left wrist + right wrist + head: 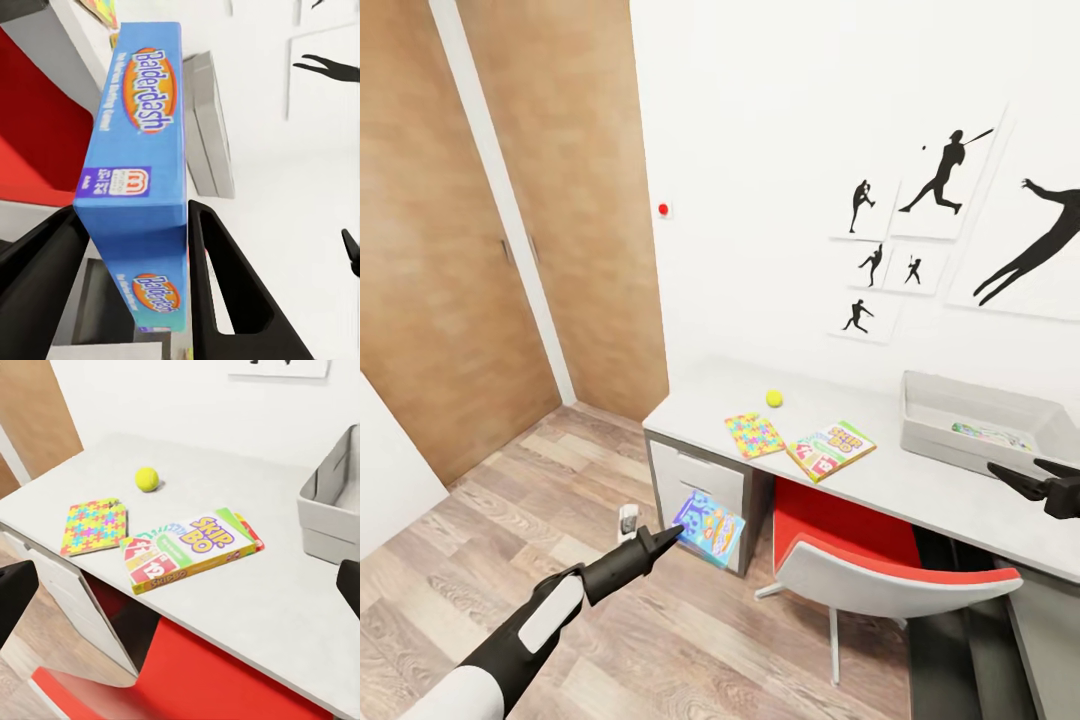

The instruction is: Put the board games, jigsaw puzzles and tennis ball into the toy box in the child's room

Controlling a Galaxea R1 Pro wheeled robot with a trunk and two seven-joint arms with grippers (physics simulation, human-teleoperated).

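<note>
My left gripper (678, 530) is shut on a small blue board game (710, 528), held in the air in front of the table's white drawers (695, 478). In the left wrist view the blue box (139, 135) reads "Balderdash" and sits between both fingers (225, 292). On the table (920, 490) lie the tennis ball (774, 398), one jigsaw puzzle (753, 434) and the SKIP BO board game (831, 449). The toy box (1050, 420) stands at the right with a flat printed item (990, 435) inside. My right gripper (1015, 466) hovers open in front of the toy box.
A red chair with a grey backrest (900, 582) is pushed under the table, between my arms. Wooden doors (450, 250) line the left wall above a plank floor (480, 560). In the right wrist view the ball (147, 478), puzzle (95, 525) and SKIP BO box (187, 547) lie left of the bin (334, 502).
</note>
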